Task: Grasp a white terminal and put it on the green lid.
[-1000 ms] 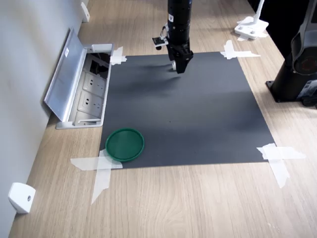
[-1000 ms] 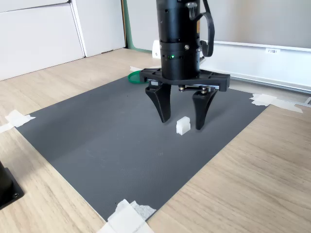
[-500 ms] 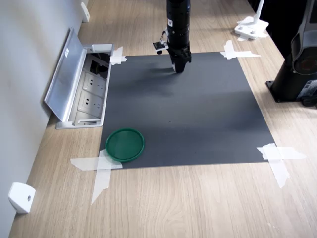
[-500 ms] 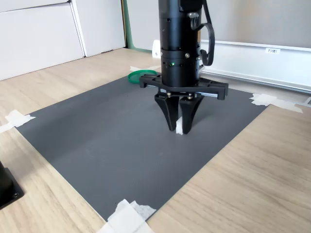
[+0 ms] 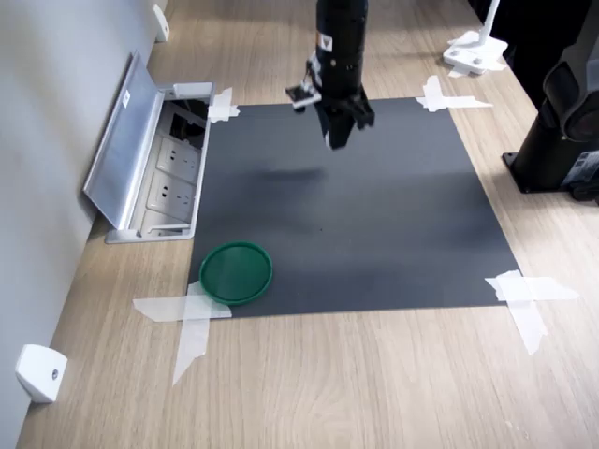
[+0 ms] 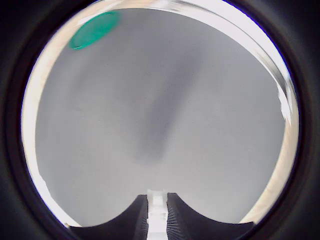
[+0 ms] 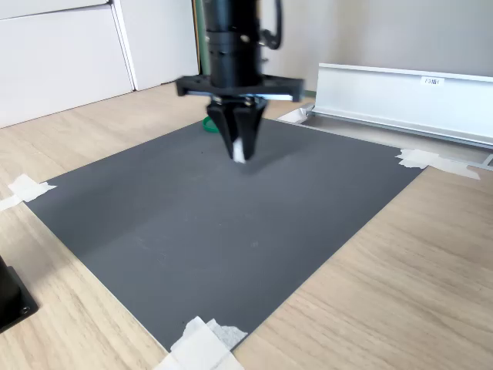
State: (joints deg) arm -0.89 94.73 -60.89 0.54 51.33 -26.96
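Dark-green lid (image 5: 236, 272), white terminal (image 7: 239, 148), black tool (image 7: 238, 146), dark grey mat (image 5: 374, 215), pale wood-grain table (image 5: 374, 383)

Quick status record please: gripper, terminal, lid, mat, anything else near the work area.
gripper: shut on terminal, raised above mat
terminal: white, pinched between the fingertips, off the mat
lid: green, empty, on mat corner at the first exterior view's lower left
mat: dark grey, taped at corners, nothing else on it
socket box: lid open, beside mat at the first exterior view's left
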